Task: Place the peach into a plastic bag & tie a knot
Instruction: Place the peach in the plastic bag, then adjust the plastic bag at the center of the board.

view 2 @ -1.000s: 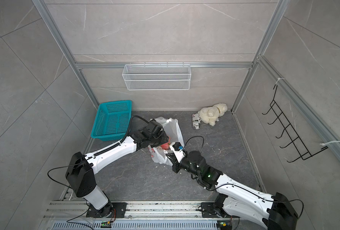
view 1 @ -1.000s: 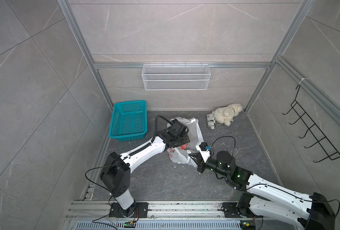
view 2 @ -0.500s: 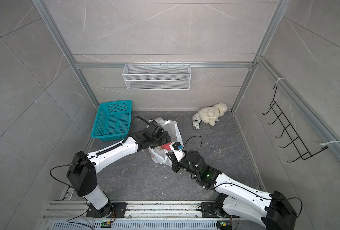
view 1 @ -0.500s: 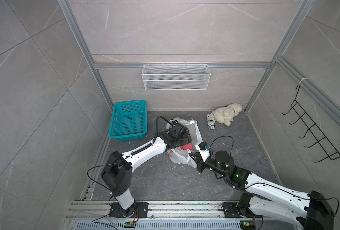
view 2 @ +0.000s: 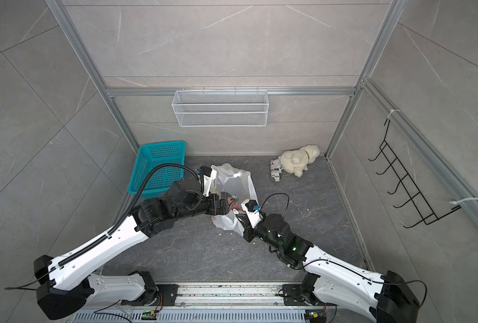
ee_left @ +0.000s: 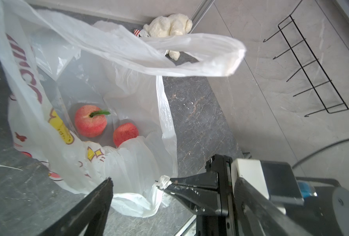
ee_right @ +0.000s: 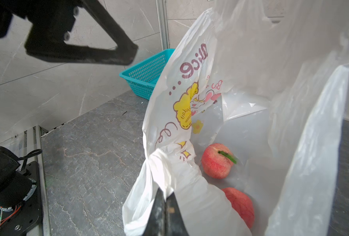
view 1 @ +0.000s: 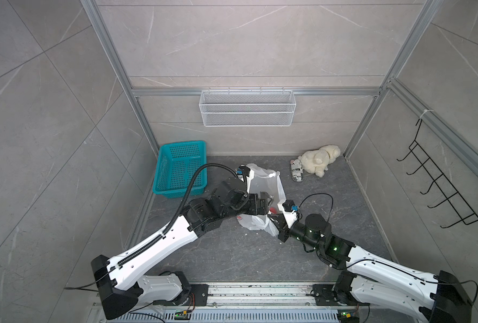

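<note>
The plastic bag (view 1: 263, 181) stands open on the grey floor, white and translucent, with cartoon prints on one side (ee_right: 186, 106). Two pink-red peaches lie at its bottom, one with a green stem (ee_left: 89, 123) and one plain (ee_left: 125, 134). My left gripper (view 1: 270, 202) hovers open over the bag's mouth, its fingers (ee_left: 100, 204) wide apart with nothing between them. My right gripper (ee_right: 165, 196) is shut on a bunched bit of the bag's near rim and holds it up. A loose handle loop (ee_left: 190, 55) arches over the opening. No knot is in view.
A teal basket (view 1: 180, 170) stands at the back left. A cream plush toy (view 1: 319, 159) and a small printed can (view 1: 296, 170) lie at the back right. A wire shelf (view 1: 246, 109) hangs on the back wall and a black hook rack (view 1: 439, 190) on the right wall.
My left gripper has opened wide and shifted slightly towards the right arm, over the bag's mouth. The right gripper has kept its pinch on the bag's rim.
</note>
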You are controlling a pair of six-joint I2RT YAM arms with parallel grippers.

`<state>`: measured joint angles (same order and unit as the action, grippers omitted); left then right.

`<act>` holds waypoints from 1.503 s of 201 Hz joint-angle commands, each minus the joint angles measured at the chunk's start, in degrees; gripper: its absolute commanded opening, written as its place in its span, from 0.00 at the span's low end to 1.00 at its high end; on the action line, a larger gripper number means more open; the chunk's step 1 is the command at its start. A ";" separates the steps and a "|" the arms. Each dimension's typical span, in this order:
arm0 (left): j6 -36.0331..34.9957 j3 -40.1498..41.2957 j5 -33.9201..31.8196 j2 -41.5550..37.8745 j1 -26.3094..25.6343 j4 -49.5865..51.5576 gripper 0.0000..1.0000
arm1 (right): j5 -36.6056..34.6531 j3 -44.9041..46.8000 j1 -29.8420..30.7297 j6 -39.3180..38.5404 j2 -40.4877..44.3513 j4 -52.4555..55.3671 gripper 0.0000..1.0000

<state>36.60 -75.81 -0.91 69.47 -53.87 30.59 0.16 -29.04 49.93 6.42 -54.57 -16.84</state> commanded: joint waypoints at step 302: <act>-21.39 -58.28 -11.50 27.39 7.31 30.43 0.00 | -6.29 -6.36 0.18 2.67 12.58 12.10 0.00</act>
<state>8.58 -135.00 -8.51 106.26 -50.70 68.01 -0.34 -28.80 49.95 6.59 -47.59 -13.06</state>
